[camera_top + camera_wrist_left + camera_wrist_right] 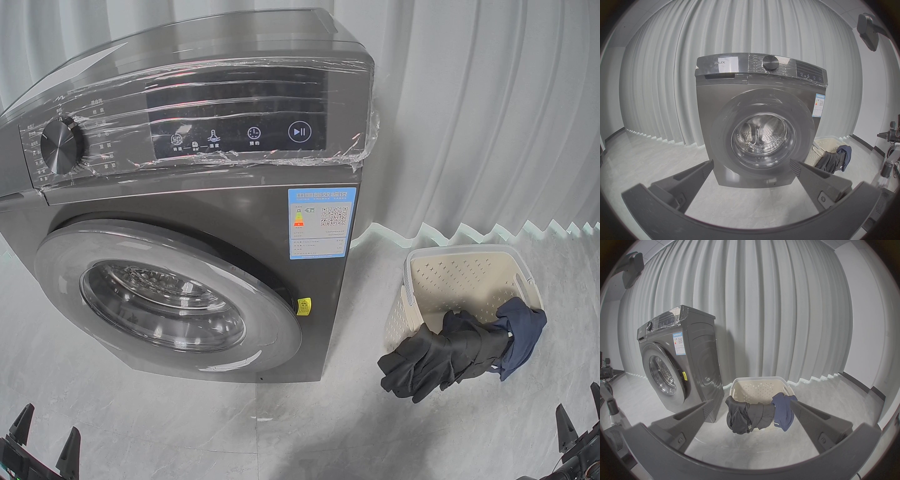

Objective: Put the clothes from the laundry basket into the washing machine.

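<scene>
A grey front-loading washing machine (187, 187) stands on the floor with its round glass door (165, 300) closed. To its right sits a cream laundry basket (462, 275). A black garment (437, 359) and a dark blue garment (522, 328) hang over the basket's front rim. My left gripper (45, 434) is low at the near left, open and empty, facing the machine's door (762, 140). My right gripper (580, 409) is low at the near right, open and empty, short of the basket (761, 390) and its clothes (750, 416).
White pleated curtains (487, 112) hang behind the machine and basket. The pale marble-look floor (300, 425) lies open between the grippers and the machine. A stand with equipment (890, 150) is off to the side in the left wrist view.
</scene>
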Available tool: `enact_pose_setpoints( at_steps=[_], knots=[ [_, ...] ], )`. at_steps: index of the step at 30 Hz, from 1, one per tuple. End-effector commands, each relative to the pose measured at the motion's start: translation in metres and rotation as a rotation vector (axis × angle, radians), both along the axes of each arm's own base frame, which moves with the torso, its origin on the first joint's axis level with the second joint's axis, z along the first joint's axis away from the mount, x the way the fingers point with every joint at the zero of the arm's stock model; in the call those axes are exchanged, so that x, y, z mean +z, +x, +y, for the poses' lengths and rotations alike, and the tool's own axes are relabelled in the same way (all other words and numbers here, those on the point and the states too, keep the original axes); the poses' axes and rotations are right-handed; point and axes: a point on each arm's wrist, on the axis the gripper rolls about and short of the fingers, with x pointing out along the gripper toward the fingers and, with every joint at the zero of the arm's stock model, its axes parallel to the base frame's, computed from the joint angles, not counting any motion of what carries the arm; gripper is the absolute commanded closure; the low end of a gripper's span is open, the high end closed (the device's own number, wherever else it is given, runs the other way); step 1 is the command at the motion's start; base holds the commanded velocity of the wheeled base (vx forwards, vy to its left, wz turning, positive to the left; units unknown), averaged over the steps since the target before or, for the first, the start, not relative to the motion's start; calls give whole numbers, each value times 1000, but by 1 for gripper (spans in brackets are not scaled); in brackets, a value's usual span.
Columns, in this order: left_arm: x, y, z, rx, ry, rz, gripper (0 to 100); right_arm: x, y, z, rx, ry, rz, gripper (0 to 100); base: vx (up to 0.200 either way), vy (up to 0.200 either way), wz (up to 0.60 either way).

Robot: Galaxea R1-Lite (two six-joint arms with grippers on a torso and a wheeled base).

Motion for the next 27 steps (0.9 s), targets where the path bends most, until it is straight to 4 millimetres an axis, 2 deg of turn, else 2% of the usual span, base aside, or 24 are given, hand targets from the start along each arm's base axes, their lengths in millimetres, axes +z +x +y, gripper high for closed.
enact_pose_setpoints(
  at_steps=[1, 19, 27],
  knots=[
    [-5, 0, 0, 0, 0, 1, 0, -5, 0, 0, 0, 0, 0, 0, 0, 200, 0],
    [-5, 0, 0, 2, 0, 1, 0, -5, 0, 0, 0, 0, 0, 0, 0, 200, 0],
    [-5, 0, 0, 2, 0, 1, 0, -5, 0, 0, 0, 0, 0, 0, 0, 0, 0]
  ],
)
